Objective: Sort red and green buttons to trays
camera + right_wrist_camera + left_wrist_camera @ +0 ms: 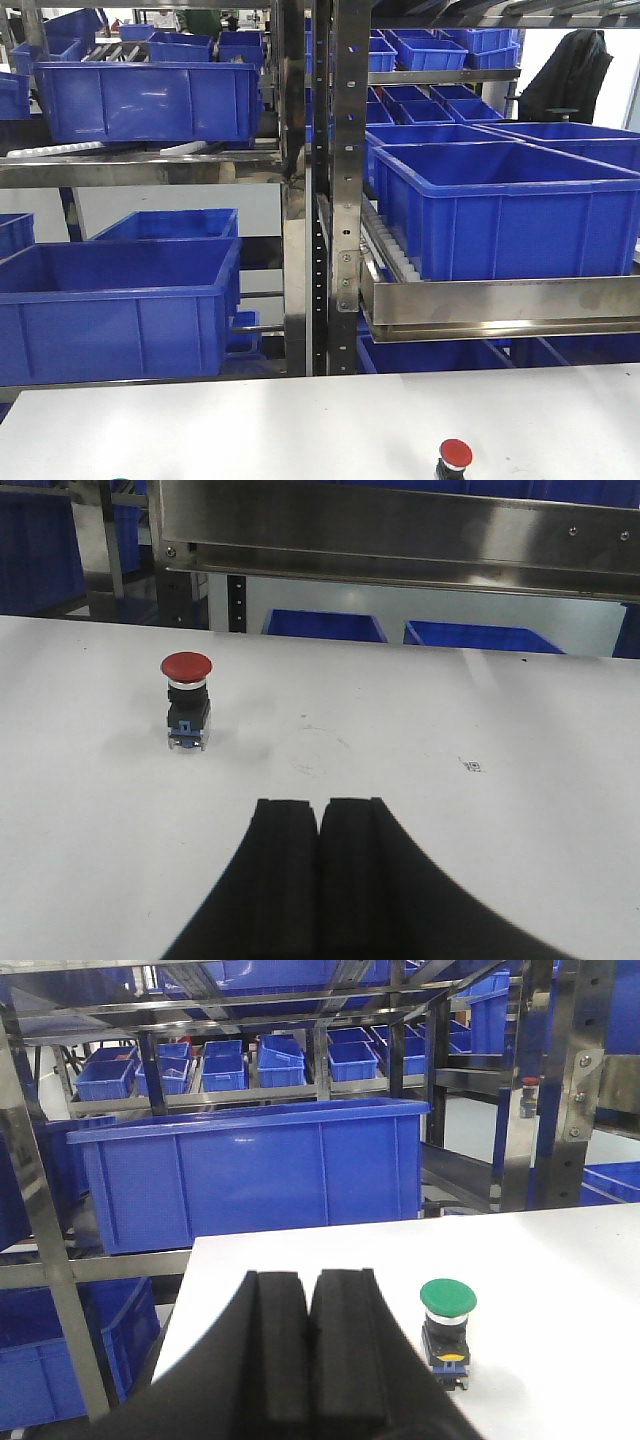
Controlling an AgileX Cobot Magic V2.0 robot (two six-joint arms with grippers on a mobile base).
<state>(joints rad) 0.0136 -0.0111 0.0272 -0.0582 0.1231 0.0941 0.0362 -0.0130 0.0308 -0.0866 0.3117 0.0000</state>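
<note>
A red mushroom-head button [187,701] stands upright on the white table, ahead and left of my right gripper [320,805]; it also shows at the bottom edge of the front view [455,458]. A green mushroom-head button [446,1325] stands upright on the table just right of my left gripper [310,1278]. Both grippers are shut and empty, jaws pressed together. Neither gripper shows in the front view. No sorting trays show on the table in any view.
Steel racks hold several large blue bins: one at the left [115,300] and one at the right [500,205] behind the table's far edge. A steel shelf rail [400,530] overhangs the table's back edge. The table's left edge [180,1310] is near my left gripper.
</note>
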